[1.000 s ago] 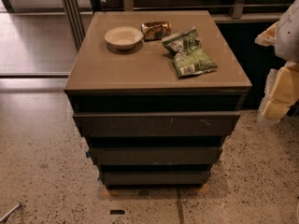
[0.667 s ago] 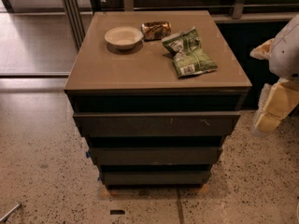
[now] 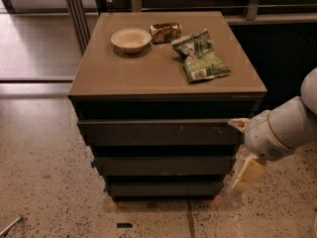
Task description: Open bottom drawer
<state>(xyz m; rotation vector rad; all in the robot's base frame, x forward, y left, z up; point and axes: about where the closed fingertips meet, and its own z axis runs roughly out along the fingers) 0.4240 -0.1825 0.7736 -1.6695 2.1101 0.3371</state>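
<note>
Arm has swung in from the right and dropped, so the white-and-cream end effector [image 3: 243,152] now sits just off the cabinet's right front corner, roughly level with the middle drawer. It's released, not clenched. The plain dark grey-brown bottom drawer front [image 3: 166,188] is shut, lowest of three, near the floor. It's handleless, so I read this as staging low for an edge.

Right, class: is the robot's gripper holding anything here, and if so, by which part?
Nothing is held. The gripper hangs open and empty at the right side of the cabinet; the bottom drawer is not gripped.
</note>
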